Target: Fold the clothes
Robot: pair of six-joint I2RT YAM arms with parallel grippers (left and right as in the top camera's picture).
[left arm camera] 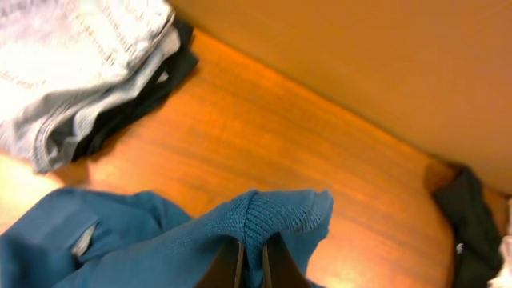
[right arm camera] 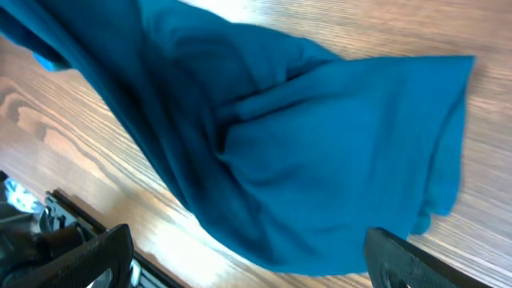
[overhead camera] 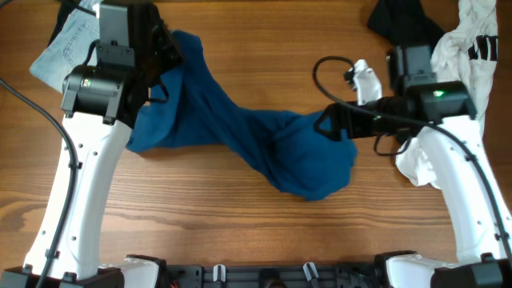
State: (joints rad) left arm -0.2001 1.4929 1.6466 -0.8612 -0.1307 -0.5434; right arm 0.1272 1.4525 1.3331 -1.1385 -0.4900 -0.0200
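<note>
Blue garment is seen stretched across the wooden table, its ribbed edge (the left end) clamped by the left gripper; over the bunched right end, the right gripper is held spread wide, nothing grasped

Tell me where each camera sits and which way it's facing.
Overhead: above the table, looking straight down; left arm, right arm show, over the blue garment.
Left wrist: looks along the left jaws, shut on the garment's ribbed edge, toward the folded pile.
Right wrist: looks down past the right jaws, open, at the garment.
All three share the garment.
</note>
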